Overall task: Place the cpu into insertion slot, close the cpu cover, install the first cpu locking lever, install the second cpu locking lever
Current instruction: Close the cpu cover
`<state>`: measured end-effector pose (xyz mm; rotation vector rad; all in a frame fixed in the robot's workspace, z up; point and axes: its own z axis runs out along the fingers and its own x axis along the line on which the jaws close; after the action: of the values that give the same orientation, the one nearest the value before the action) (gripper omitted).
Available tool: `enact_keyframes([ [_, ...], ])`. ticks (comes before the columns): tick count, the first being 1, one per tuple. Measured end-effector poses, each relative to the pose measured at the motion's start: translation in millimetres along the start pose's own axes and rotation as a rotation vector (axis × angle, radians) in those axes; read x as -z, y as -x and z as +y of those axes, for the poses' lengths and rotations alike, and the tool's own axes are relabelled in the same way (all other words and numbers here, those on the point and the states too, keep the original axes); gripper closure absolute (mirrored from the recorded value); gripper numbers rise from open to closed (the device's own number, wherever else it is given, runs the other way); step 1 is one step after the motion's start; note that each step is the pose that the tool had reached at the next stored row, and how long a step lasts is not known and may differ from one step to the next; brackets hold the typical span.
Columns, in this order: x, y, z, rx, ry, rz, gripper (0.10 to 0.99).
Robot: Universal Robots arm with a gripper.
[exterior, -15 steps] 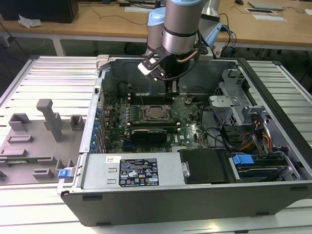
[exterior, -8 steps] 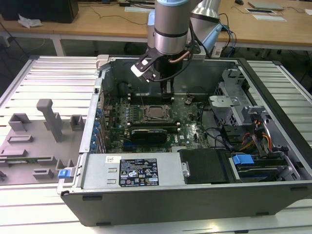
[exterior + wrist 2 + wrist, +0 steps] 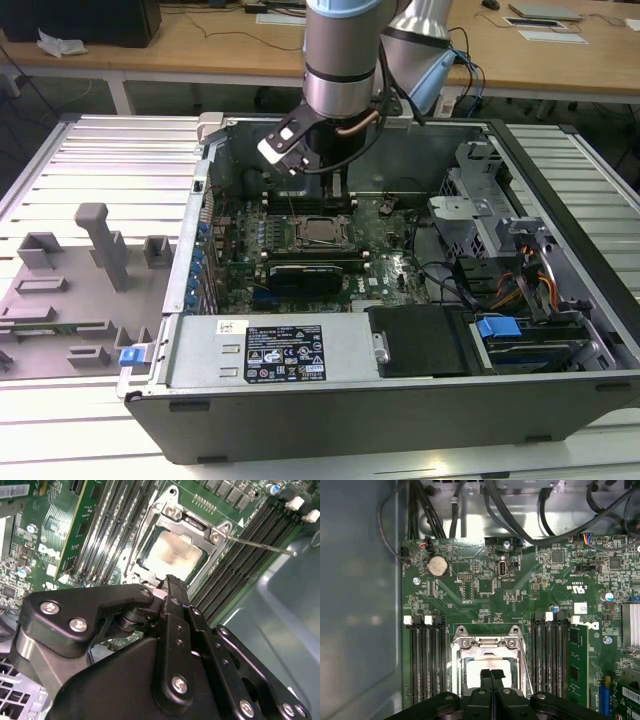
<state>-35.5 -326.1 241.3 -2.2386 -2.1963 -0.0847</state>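
Observation:
The cpu (image 3: 175,555), a silver square chip, lies in the insertion slot (image 3: 303,233) on the green motherboard inside the open computer case. The cpu cover (image 3: 487,643), a steel frame with a square cut-out, lies flat around the chip (image 3: 487,666). My gripper (image 3: 491,673) hangs just above the socket's edge, its black fingers pressed together with nothing between them. It also shows in the exterior view (image 3: 338,205) and the second wrist view (image 3: 170,579). A thin locking lever (image 3: 260,545) sticks out from the socket corner across the memory slots.
Long black memory slots (image 3: 426,662) flank the socket, and a green memory module (image 3: 575,660) stands beside it. A black expansion card (image 3: 305,270), the power supply (image 3: 290,350), drive cage (image 3: 480,215) and cables (image 3: 520,525) crowd the case. A grey fixture (image 3: 70,290) lies at the exterior view's left.

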Motion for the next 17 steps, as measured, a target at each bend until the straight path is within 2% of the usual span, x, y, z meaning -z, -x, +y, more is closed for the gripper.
enact_keyframes([
  [8,-7.2,1.8,-3.8,0.0,-0.018,-0.013,0.98],
  [12,-7.5,1.8,-4.3,0.0,-0.019,-0.0142,0.98],
  [16,-7.6,1.8,-4.3,0.082,-0.021,-0.0138,0.98],
  [17,-7.6,1.8,-4.3,0.118,-0.023,-0.0139,0.98],
])
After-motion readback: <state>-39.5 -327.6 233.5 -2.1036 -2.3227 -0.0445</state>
